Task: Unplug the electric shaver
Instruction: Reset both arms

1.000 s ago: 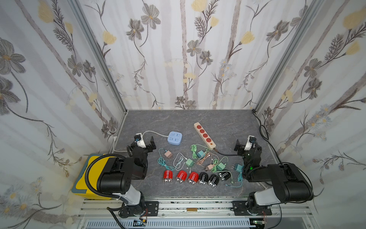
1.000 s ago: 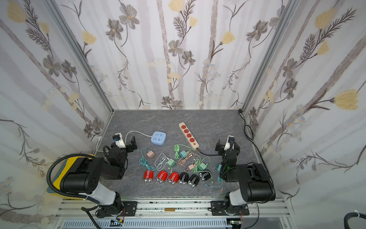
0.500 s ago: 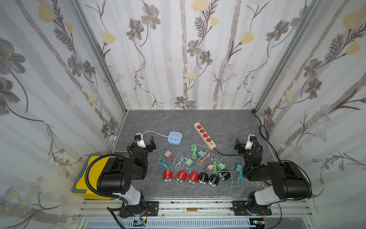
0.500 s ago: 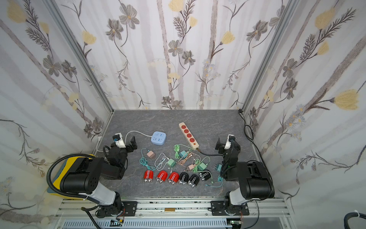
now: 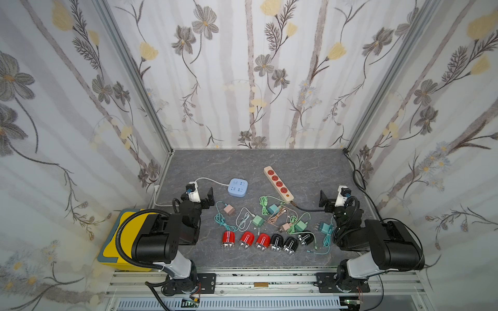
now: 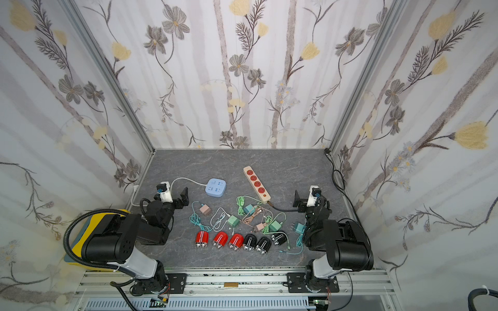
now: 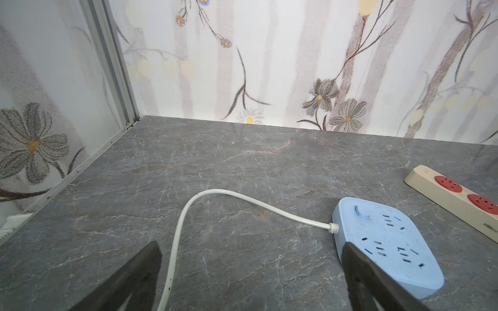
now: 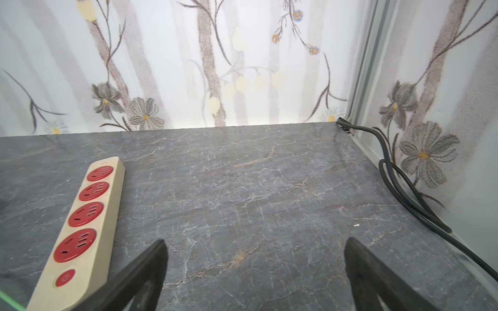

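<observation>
A grey marbled tabletop (image 5: 242,164) sits between 3 floral-papered walls (image 5: 250,80). 6 electric shavers (image 5: 262,239), 3 red and 3 black, lie in 1 row near the front edge, just beside tangled chargers (image 5: 272,215). The left gripper (image 7: 250,245) hovers by a blue socket block (image 5: 237,187) and the right gripper (image 8: 256,242) by a beige power strip (image 5: 278,184). Both have their jaws spread wide and empty.

left gripper (image 7: 250,255): jaws wide, empty | right gripper (image 8: 256,246): jaws wide, empty | left arm (image 5: 159,237), right arm (image 5: 388,242): seemingly folded back
</observation>
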